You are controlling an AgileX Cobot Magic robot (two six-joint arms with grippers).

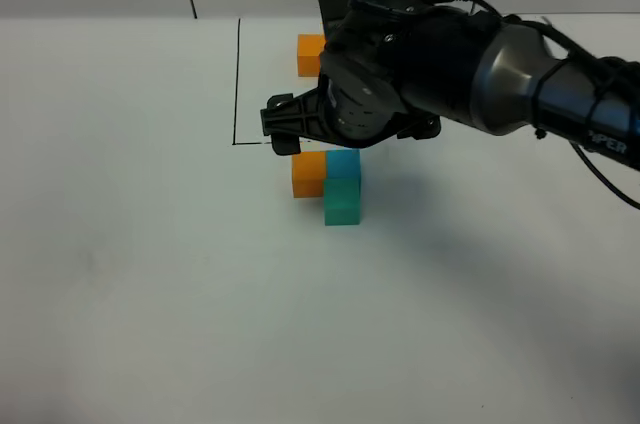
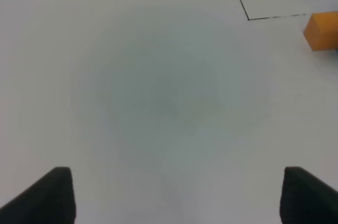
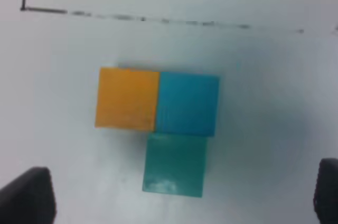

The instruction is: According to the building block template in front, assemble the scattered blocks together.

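Three cubes, orange [image 3: 127,99], blue [image 3: 187,103], teal [image 3: 175,164], touching in an L just outside frame line [image 3: 158,19]. R gripper [image 3: 179,192] jaws wide apart above, holding nothing; L gripper [image 2: 171,195] apart over bare table. Lift R straight up w/o nudging; check vs template [image 1: 311,54]

Your three loose cubes sit joined in an L, just outside the drawn frame.

You'll see the orange block [image 3: 127,99] touching the blue block [image 3: 187,103] side by side, with the teal-green block [image 3: 175,164] pressed against the blue one's near face; all lie flat. Of the building block template [image 1: 311,54] you get only an orange cube inside the black line; the rest is probably hidden behind the arm.
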